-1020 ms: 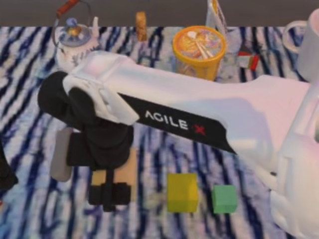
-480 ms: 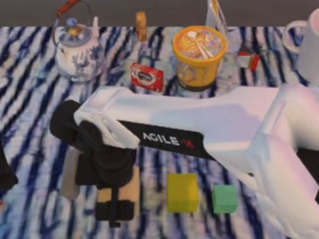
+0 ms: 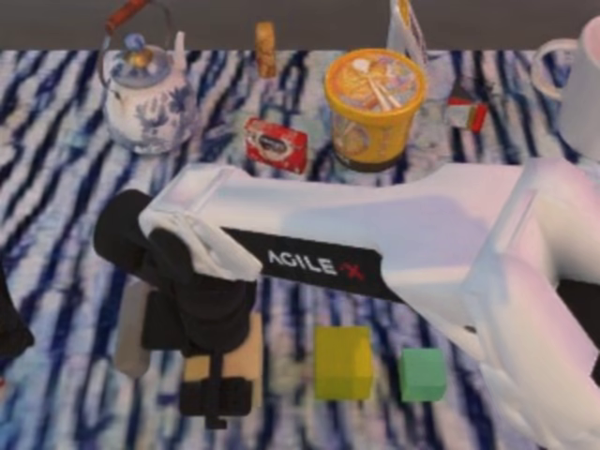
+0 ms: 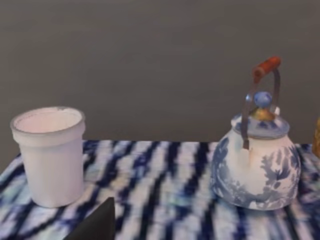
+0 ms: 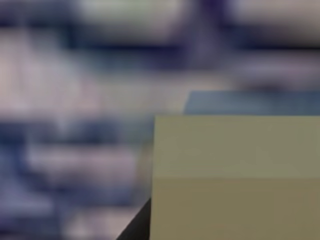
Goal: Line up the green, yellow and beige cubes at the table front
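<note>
The beige cube sits at the table's front left, mostly hidden under my right gripper, which is shut on it. In the right wrist view the beige cube fills the lower right of the frame, with one dark finger against its edge. To its right the yellow cube and the smaller green cube rest in a row along the front of the striped table. My left arm stays parked at the left edge; one finger shows, set wide.
Along the back stand a blue-and-white teapot, a red box, a yellow noodle tub, a small red-and-white box and a white mug. A white cup stands near the left gripper.
A second ago the right arm lay farther back; it came toward the table front with the beige cube, uncovering the red box. Over the last half second nothing moved.
</note>
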Controlling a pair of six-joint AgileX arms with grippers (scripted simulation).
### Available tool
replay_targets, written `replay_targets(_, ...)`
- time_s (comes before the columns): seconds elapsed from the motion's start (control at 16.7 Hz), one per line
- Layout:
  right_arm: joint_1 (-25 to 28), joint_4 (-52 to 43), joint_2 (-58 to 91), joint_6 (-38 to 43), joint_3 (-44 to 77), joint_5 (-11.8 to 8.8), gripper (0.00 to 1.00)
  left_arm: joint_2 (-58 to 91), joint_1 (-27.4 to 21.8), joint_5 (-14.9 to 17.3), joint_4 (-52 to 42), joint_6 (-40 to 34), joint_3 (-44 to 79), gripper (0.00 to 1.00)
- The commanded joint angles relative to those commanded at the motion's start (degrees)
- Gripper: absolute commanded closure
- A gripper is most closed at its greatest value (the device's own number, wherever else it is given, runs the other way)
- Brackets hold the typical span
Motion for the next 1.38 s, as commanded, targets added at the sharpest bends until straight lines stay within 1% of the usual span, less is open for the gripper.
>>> replay_targets(0.36,0.0,0.0,0.0,0.0,0.0,0.0,0.02,0.0,0.0,0.0,0.0,0.0,0.0,0.0)
replay_targets(0.42,0.0,0.0,0.0,0.0,0.0,0.0,0.0,0.0,0.0,0.0,0.0,0.0,0.0,0.0)
replay_targets(0.96,-0.05,-0.2,-0.01,-0.05,0.21,0.0,0.0,0.0,0.0,0.0,0.0,0.0,0.0,0.0)
replay_targets(1.08,0.09,-2.36,-0.27,-0.08,2.33,0.0,0.0,0.0,0.0,0.0,0.0,0.0,0.0,0.0)
replay_targets(1.38,0.36,-12.91,-1.98,-0.09,10.58,-0.06,0.0,0.0,0.0,0.0,0.0,0.0,0.0,0.0)
